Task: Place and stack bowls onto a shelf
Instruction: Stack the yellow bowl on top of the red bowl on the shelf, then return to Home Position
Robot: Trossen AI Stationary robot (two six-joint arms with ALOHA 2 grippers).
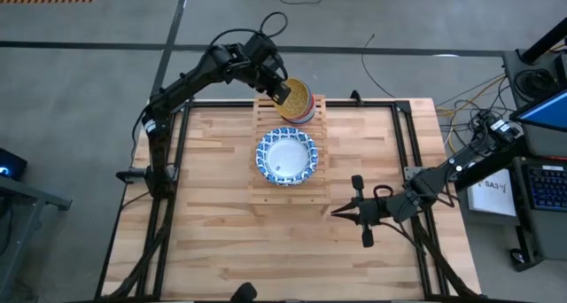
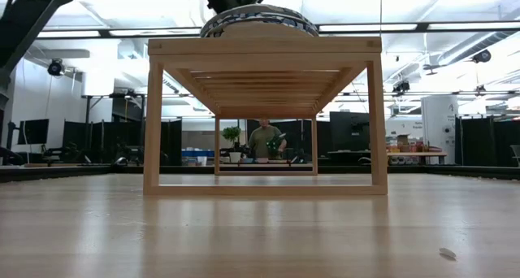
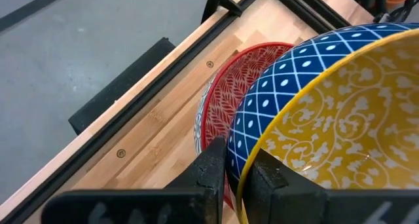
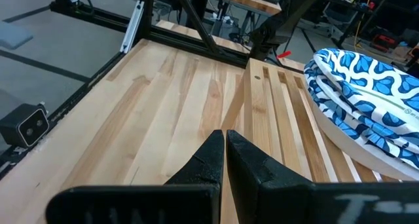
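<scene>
The small bowl with a yellow floral inside and a blue diamond-patterned outside (image 3: 340, 112) is pinched by its rim in the left gripper (image 3: 232, 168), one dark finger inside and one outside the wall. It hangs over the far end of the light wooden slatted shelf (image 1: 266, 190), directly above a small red-patterned bowl (image 3: 245, 76) that sits there, with what looks like another pale rim beneath it. Whether the yellow bowl already touches the red one cannot be told.

To finish this step well, I judge the bowl should be levelled and centred over the red one, then lowered straight down until it nests. The fingers should part only once its weight rests on the stack. The inner finger then needs to lift clear without dragging the rim, since a sideways pull could tip the small stack off the shelf's edge.

In the middle of the shelf sits a stack of wide bowls with blue-patterned rims and white centres (image 1: 285, 156), just beside the small stack.

The right gripper (image 4: 224, 160) waits well above the plank tabletop (image 1: 213, 232) beside the shelf's near end, its fingers pressed together on nothing.
</scene>
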